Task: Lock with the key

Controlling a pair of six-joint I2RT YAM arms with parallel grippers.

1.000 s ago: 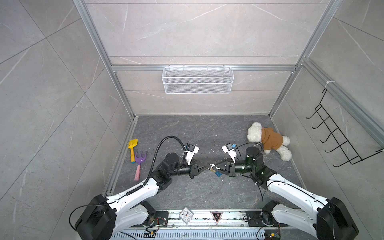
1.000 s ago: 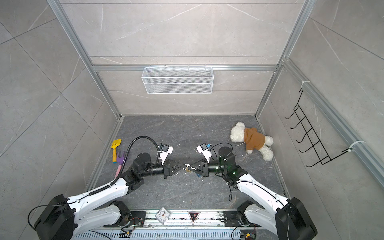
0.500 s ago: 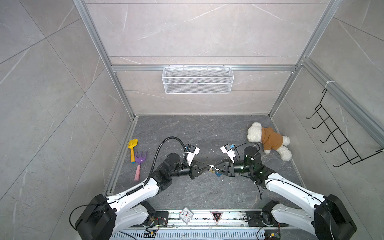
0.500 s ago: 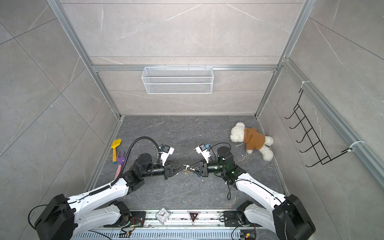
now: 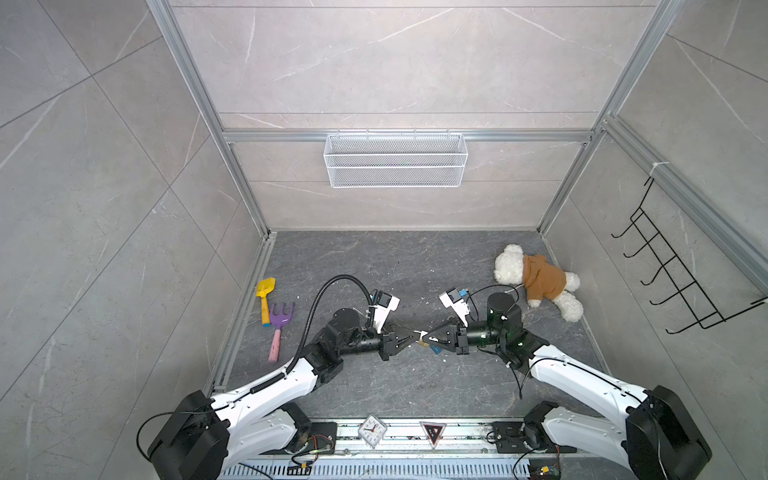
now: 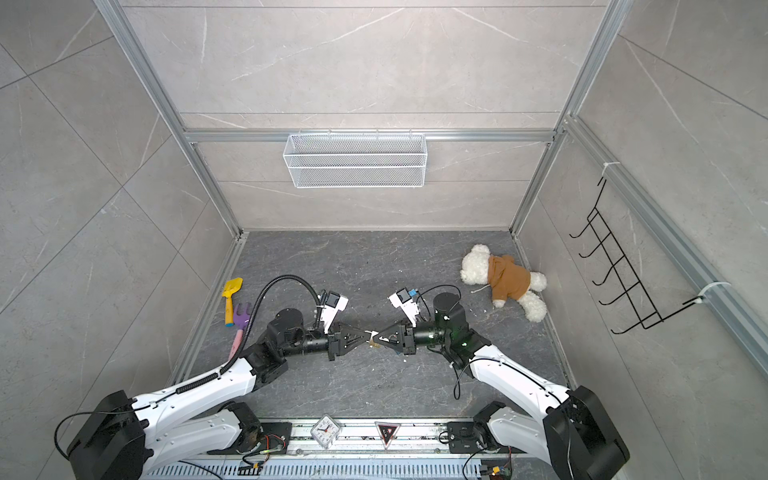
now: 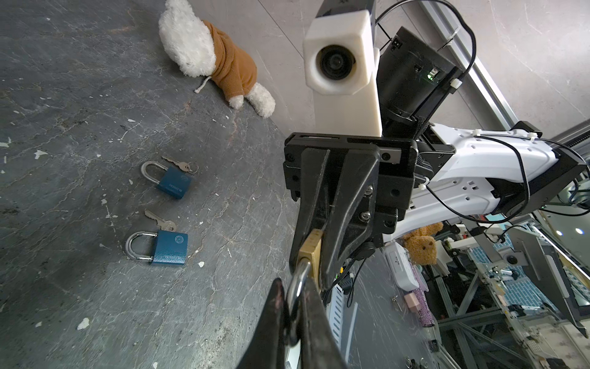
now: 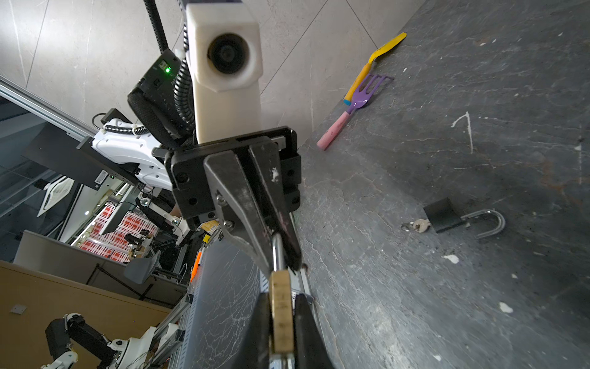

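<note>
- Clearly out of play at the left of a top view, a toy shovel [image 5: 265, 287] and a toy rake [image 5: 281, 318] lie by the wall.
- Left of centre, the left gripper [image 5: 412, 335] is clenched on the steel shackle [image 7: 298, 281] of the brass padlock [image 5: 422, 341], which hangs above the floor [image 5: 374, 257] at mid-frame.
- Right of centre, the right gripper [image 5: 429, 336] is clamped on the padlock's brass body, so the two arms share it tip to tip.
- The step in hand looks like steadying the lock between both arms. I cannot tell whether the shackle is seated, and no key shows in it.
- The next move likely calls for one gripper to let go and fetch a key. One key [image 7: 161, 220] lies just beside a blue padlock [image 7: 169, 249], centre left in the left wrist view.
- At the far right, a teddy bear [image 5: 540, 280] lies idle.
</note>
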